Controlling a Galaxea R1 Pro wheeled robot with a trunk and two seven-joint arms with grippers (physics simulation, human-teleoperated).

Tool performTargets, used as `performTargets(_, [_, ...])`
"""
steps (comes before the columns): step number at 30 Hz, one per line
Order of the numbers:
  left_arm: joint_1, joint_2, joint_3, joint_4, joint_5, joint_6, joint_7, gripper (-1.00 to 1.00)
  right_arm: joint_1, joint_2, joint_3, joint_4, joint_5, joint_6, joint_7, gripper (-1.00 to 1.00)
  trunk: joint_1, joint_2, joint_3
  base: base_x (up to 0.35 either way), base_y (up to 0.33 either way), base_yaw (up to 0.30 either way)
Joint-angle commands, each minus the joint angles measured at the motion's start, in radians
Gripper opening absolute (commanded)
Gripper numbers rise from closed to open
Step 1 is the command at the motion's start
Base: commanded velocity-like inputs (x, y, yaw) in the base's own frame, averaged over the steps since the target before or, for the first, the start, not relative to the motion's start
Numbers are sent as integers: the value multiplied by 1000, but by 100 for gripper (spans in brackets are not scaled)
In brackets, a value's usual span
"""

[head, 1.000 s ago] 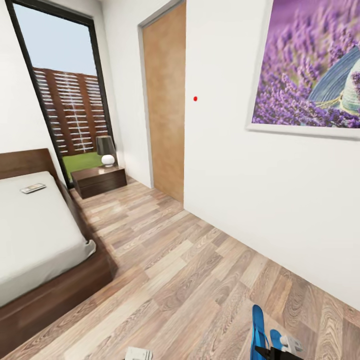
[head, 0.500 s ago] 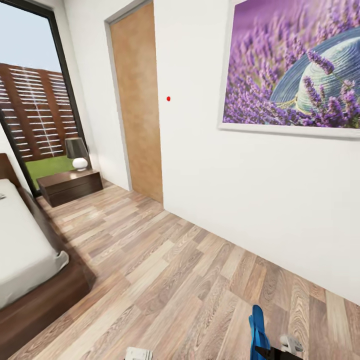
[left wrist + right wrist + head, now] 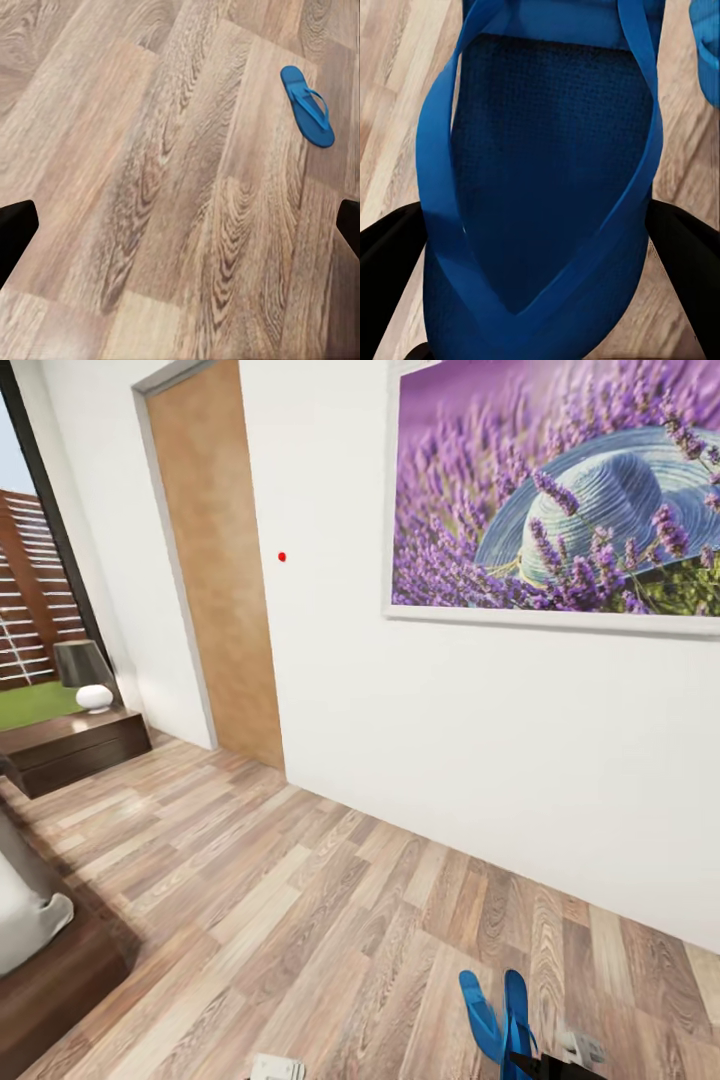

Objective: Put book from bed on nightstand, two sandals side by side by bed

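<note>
From my head camera, the bed [image 3: 40,950] sits at far left, with the nightstand [image 3: 70,752] and its lamp [image 3: 85,672] beyond it. A wooden door [image 3: 215,570] and a lavender picture [image 3: 555,495] line the white wall. Low right, I see two blue sandals: one flat on the floor [image 3: 481,1015], the other [image 3: 517,1010] beside it. My left gripper [image 3: 180,225] has its fingers spread wide over bare planks, the floor sandal [image 3: 307,105] ahead. My right gripper [image 3: 540,247] is clamped on the second sandal [image 3: 547,172].
</note>
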Motion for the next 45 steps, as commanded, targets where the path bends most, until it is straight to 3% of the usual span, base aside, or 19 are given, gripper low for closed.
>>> performTargets(1, [-1,1,-6,1,8,-3,0,100,-1,0,-10,0,-2,9,6,-100,0,0,-1,0,0,-300])
performTargets(45, [-1,1,-6,1,8,-3,0,100,-1,0,-10,0,-2,9,6,-100,0,0,-1,0,0,-300])
